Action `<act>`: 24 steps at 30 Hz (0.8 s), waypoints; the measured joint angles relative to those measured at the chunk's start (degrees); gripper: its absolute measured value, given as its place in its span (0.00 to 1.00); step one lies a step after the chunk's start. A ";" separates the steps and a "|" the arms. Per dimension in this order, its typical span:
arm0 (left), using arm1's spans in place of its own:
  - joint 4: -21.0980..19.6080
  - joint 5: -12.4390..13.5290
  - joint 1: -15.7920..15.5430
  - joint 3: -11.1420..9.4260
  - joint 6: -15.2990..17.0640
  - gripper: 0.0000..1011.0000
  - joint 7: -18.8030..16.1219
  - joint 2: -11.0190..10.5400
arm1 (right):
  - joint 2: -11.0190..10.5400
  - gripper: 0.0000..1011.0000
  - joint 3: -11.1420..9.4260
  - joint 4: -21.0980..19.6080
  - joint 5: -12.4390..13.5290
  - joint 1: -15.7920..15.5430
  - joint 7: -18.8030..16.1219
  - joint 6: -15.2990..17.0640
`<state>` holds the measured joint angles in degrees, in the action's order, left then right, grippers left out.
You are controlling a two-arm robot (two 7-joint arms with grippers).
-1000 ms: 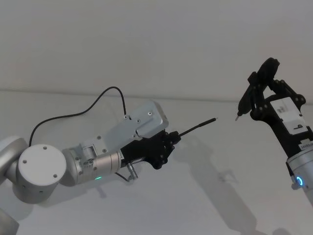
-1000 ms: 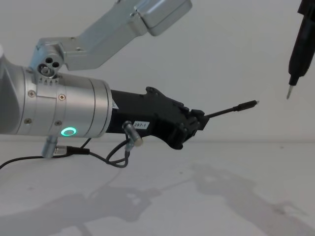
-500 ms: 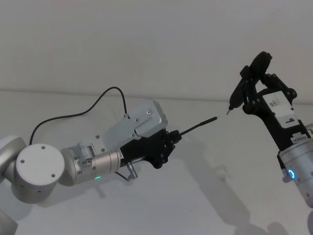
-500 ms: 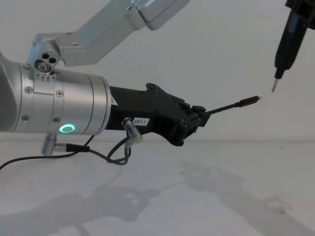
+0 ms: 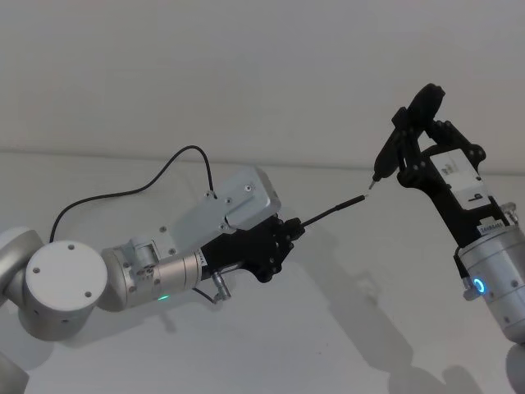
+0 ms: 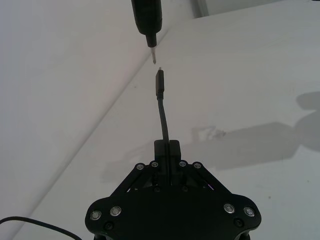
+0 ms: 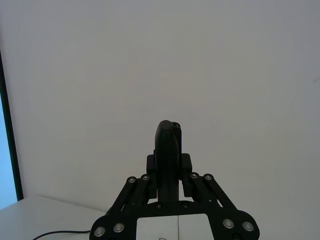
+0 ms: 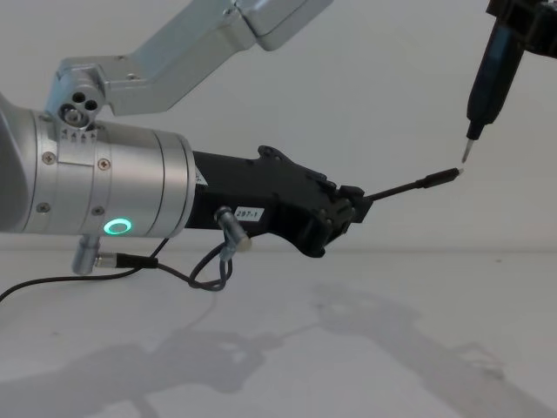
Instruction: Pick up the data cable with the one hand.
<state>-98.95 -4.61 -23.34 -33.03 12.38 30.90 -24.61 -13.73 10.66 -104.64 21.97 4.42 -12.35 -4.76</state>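
I am gripping the data cable (image 5: 332, 212) in my left gripper (image 5: 289, 231), lifted clear of the table (image 8: 365, 348): pickup looks done. My right gripper (image 5: 410, 148) is clamping a pen tool (image 8: 487, 83) beside its plug.

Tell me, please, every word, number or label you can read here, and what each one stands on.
"297-1": small white label on the left claw, chest view.
White labels on the right claw, head view: dark marks and small print, too small to read.

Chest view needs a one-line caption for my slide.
Left gripper holds the data cable outstretched, its plug nearly meeting the pen-shaped tool above the table.
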 joint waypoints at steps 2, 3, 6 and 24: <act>-0.01 -0.01 0.01 0.02 -0.01 0.05 0.01 -0.01 | 0.13 0.27 0.01 0.14 0.04 0.14 -0.07 0.18; -0.02 -0.01 0.01 0.03 -0.02 0.05 0.01 -0.02 | 0.16 0.27 0.01 0.18 0.04 0.18 -0.10 0.25; -0.03 -0.02 0.01 0.04 -0.02 0.05 0.01 -0.02 | 0.27 0.27 0.03 0.27 0.04 0.28 -0.22 0.54; -0.07 -0.06 0.01 0.04 -0.03 0.05 0.00 -0.02 | -0.09 0.27 0.35 -0.30 -1.00 0.68 -0.32 2.95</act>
<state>-99.02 -4.68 -23.33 -32.99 12.36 30.90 -24.62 -13.82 11.00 -104.94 20.98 5.10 -12.67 -1.80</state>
